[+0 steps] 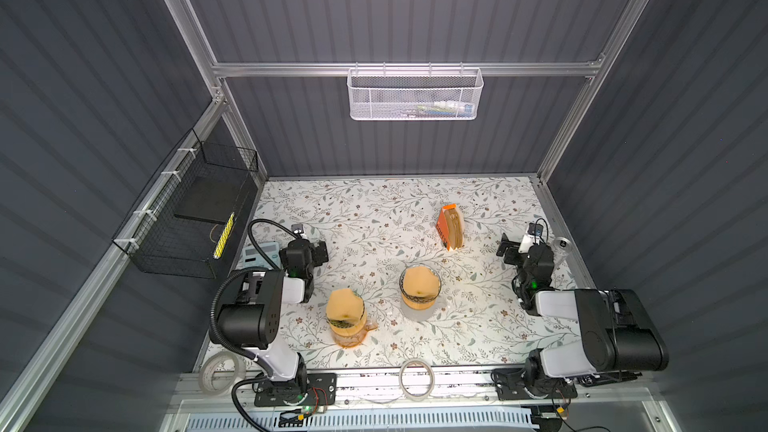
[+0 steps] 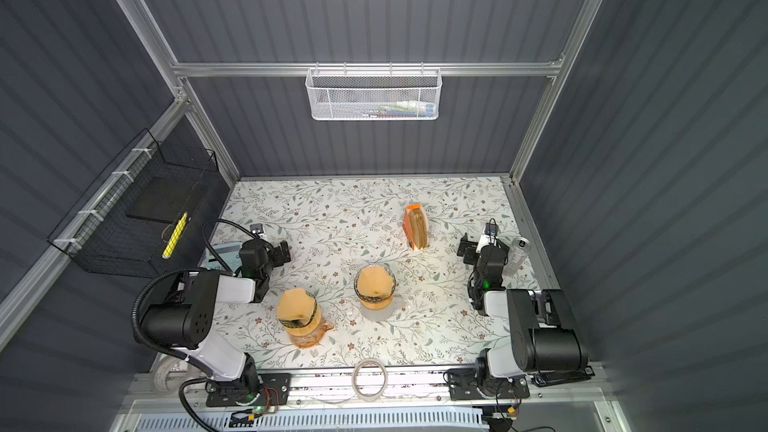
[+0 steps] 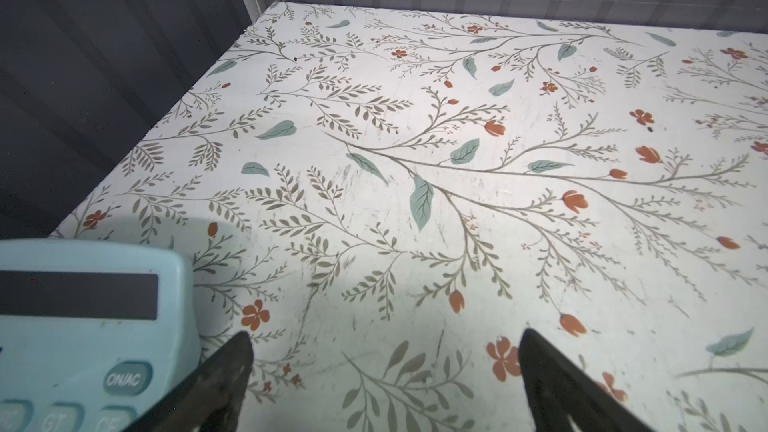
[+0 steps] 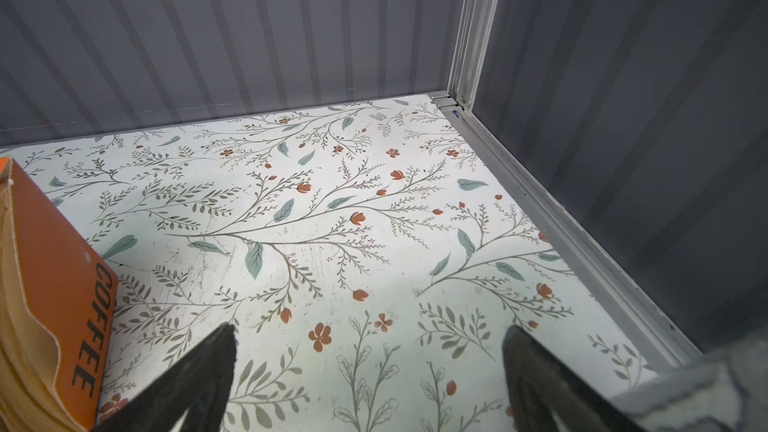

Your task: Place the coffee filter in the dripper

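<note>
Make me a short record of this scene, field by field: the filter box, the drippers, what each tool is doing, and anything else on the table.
filter box: orange filter box, upright toward the back of the table, filters showing inside
orange dripper: front, nearer the left arm, tan paper filter in it
clear dripper: middle of the table, tan paper filter in it
left tool: open, empty, beside the calculator
right tool: open, empty, beside the filter box

The orange filter box [image 4: 62, 284] reads COFFEE; a calculator [image 3: 83, 347] key reads ON/AC.
</note>
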Motion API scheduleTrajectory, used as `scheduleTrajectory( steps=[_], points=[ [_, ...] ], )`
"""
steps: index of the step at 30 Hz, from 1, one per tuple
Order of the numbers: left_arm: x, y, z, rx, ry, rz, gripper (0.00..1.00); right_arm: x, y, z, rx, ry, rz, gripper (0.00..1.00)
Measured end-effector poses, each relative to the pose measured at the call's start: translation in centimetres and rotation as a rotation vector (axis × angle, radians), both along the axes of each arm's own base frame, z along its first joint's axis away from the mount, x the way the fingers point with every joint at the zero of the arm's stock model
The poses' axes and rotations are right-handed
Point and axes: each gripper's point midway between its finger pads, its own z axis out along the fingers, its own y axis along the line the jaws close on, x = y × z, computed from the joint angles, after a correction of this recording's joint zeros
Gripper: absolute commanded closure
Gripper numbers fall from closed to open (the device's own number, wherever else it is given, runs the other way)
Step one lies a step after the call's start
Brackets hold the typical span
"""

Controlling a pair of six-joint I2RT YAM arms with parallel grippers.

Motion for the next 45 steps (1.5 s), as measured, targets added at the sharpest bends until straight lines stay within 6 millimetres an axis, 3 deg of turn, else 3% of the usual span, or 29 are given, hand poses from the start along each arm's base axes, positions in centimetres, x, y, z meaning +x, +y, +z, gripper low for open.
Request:
scheduleTrajectory(
  steps=[45],
  points=[
    [0.79,-1.03,0.27,0.006,-0.041,-0.068,0.00,0.05,0.15,0.06,0.006,-0.004,0.011,0.01]
  ],
)
